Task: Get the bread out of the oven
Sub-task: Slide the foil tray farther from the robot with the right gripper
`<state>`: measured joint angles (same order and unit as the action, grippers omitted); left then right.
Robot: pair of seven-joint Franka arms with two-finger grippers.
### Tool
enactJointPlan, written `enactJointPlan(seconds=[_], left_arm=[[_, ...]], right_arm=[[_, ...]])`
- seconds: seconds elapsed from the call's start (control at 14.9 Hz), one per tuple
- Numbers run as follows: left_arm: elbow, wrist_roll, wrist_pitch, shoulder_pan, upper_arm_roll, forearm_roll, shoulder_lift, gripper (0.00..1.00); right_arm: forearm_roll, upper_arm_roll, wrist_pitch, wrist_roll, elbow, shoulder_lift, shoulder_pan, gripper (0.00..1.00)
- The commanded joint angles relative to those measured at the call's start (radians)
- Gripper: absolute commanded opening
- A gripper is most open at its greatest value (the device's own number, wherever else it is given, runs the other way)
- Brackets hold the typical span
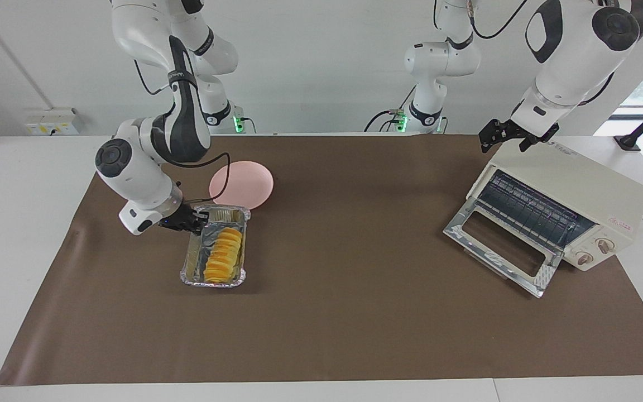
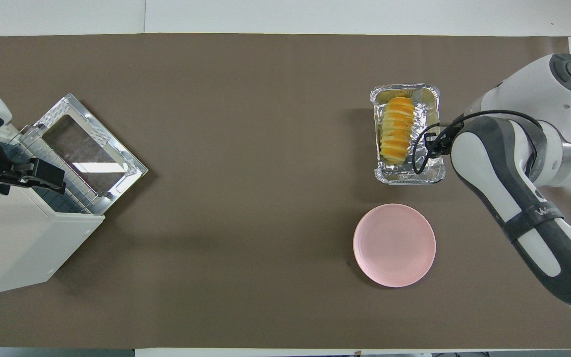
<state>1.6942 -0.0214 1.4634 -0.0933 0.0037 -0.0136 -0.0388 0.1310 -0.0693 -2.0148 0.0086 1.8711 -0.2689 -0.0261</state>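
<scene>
Bright, even, diffuse light throughout, sharp in both views. Soft shadows under the crinkled silver foil tray and cream-white boxy toaster oven; glare on its shiny metal-framed glass door.

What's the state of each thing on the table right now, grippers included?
oven: door down, open, rack empty.
bread: in the foil tray, out of the oven.
foil tray: just above the mat, rim gripped.
pink plate: empty, nearer the robots than the tray.
right gripper: shut on the tray's rim.
left gripper: open, over the oven's top.
</scene>
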Motion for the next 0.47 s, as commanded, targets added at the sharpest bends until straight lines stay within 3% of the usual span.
enactJointPlan(seconds=[0.0, 0.4], left_arm=[[0.002, 0.003, 0.011, 0.007, -0.005, -0.014, -0.007, 1.00], [0.002, 0.003, 0.011, 0.007, -0.005, -0.014, -0.007, 1.00]], right_arm=[[0.030, -0.015, -0.103, -0.055, 0.123, 0.049, -0.038, 0.00], [0.071, -0.015, -0.131, -0.052, 0.157, 0.062, -0.037, 0.00]])
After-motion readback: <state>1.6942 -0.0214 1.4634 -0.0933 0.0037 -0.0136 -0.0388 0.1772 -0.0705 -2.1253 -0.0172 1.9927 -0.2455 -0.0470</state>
